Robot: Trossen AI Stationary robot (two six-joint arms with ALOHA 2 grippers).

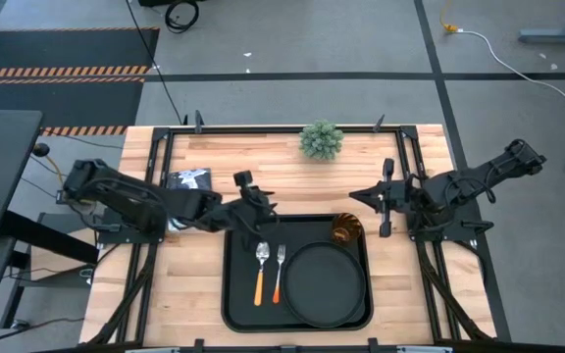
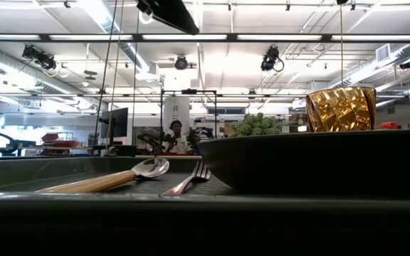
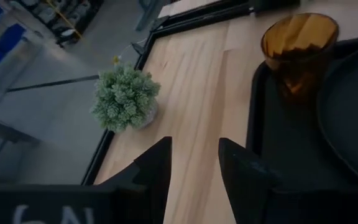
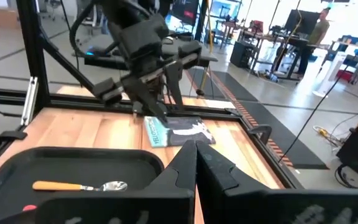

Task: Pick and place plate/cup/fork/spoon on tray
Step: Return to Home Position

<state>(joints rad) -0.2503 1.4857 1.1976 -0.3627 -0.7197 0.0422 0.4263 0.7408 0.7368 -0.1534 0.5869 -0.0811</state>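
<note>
The black tray lies at the table's near middle. On it are the round black plate on the right, the amber cup upright at its far right corner, and the spoon and the fork side by side on the left, bowl and tines toward the far edge. My left gripper hovers over the tray's far left rim, partly shut and empty. My right gripper is shut and empty, just beyond the cup.
A small green plant stands at the table's far edge. A dark flat packet lies on the wood at the left, under my left arm. Bare wood shows on both sides of the tray. People stand in the room beyond.
</note>
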